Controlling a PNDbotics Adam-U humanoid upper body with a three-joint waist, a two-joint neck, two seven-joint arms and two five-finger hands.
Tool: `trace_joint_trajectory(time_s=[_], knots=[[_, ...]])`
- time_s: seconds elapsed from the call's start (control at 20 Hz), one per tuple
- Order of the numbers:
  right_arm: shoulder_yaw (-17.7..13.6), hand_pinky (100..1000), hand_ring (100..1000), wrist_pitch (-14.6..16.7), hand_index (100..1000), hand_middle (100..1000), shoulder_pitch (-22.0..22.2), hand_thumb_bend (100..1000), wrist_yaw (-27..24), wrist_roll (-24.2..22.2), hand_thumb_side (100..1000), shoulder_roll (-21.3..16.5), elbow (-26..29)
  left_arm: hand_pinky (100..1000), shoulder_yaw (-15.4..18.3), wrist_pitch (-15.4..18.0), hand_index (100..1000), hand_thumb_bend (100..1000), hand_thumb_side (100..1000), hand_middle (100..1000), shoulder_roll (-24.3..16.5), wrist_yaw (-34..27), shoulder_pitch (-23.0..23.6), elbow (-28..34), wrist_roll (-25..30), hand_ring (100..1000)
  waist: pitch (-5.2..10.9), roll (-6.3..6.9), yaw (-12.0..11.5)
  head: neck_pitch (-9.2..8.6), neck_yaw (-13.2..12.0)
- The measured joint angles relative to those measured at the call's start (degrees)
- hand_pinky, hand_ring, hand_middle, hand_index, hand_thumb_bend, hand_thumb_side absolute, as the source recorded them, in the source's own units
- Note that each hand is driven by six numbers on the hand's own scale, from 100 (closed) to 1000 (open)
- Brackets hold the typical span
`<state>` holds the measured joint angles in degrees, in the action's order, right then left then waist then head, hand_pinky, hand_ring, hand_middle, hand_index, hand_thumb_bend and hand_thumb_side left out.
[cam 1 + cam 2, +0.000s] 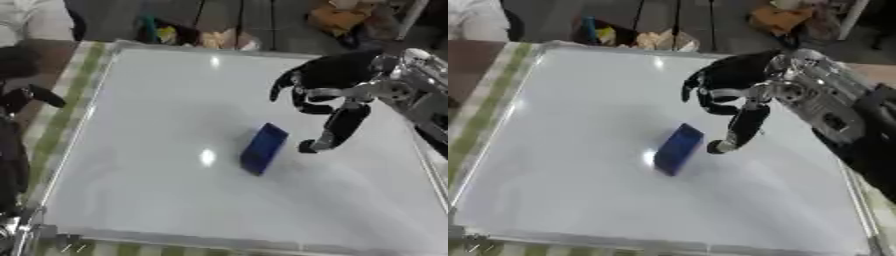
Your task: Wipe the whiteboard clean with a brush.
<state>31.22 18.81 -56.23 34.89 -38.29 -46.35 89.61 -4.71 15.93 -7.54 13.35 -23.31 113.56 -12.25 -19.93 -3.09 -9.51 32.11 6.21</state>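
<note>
Whiteboard [157, 200]: white, lying flat, no writing readable.
Brush [263, 148]: blue block near the board's middle, unlabelled.
Right hand [732, 95]: fingers spread and drooping, just beside the brush, holding nothing.
Left hand: partly visible at the far left.

Brush [263, 148] lay on whiteboard [157, 125], near centre. Right hand [328, 87] hung just right of it, thumb tip beside brush, apart.
</note>
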Motion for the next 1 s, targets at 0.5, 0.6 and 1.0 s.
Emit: trace_joint_trajectory(time_s=[0.5, 0.6, 1.0], knots=[[1.1, 868, 929, 6.8, 142, 854, -1.3, 425, 0.8, 1.8, 366, 1.4, -3.1, 435, 0.0, 0.0, 652, 100, 917, 687, 0.0, -0.1, 0.0, 0.0, 0.0, 788, -0.28, -0.59, -0.5, 0.05, 0.0], [1.4, 867, 929, 7.6, 142, 856, -1.3, 424, 0.9, 1.8, 365, 1.9, -3.8, 434, 0.0, 0.0, 652, 100, 917, 687, 0.0, -0.1, 0.0, 0.0, 0.0, 789, -0.38, -0.59, -0.8, 0.05, 0.0], [2.0, 869, 932, 9.4, 141, 869, -1.8, 407, 2.1, 2.0, 360, 2.9, -5.3, 434, 0.0, 0.0, 651, 100, 918, 686, 0.0, -0.2, 0.0, 0.0, 0.0, 789, -0.51, -0.68, -0.9, -0.09, 0.2]])
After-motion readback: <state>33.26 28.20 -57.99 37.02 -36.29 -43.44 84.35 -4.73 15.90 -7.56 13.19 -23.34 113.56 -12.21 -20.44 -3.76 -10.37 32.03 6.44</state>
